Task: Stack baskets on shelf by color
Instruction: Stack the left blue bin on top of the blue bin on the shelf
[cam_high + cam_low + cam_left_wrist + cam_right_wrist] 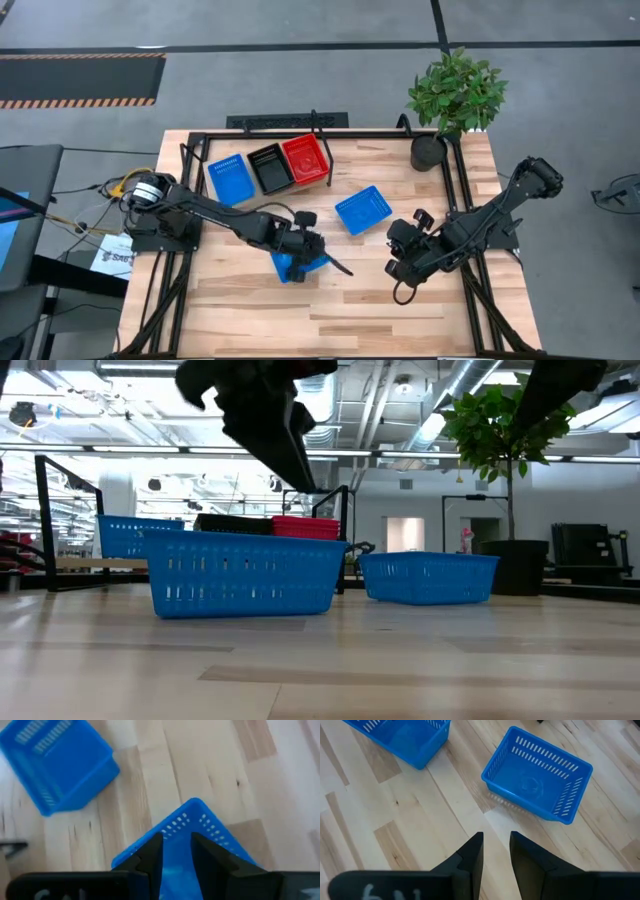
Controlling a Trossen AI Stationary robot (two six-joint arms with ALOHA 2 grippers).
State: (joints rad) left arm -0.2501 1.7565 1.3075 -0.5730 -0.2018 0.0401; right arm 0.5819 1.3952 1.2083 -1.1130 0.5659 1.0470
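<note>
The left gripper (318, 252) is hovering with its fingers (150, 857) parted over a blue basket (294, 265) sitting on the desk (250, 320), just beside a second blue basket (363, 210) lying loose mid-desk. The right gripper (398, 262) is hovering near that second basket, fingers (472, 852) narrowly parted and holding nothing. Beyond it, blue (231, 178), black (270, 167) and red (305, 159) baskets are sitting in a row on the shelf (330, 170).

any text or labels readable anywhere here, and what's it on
Nothing reads whole.
White paper left of the table, under the left arm's base: print starts "Sa", the rest too small to read.
Left gripper body: pale marks cut off by the picture's edge, unreadable.
Right gripper body: same, unreadable.
</note>
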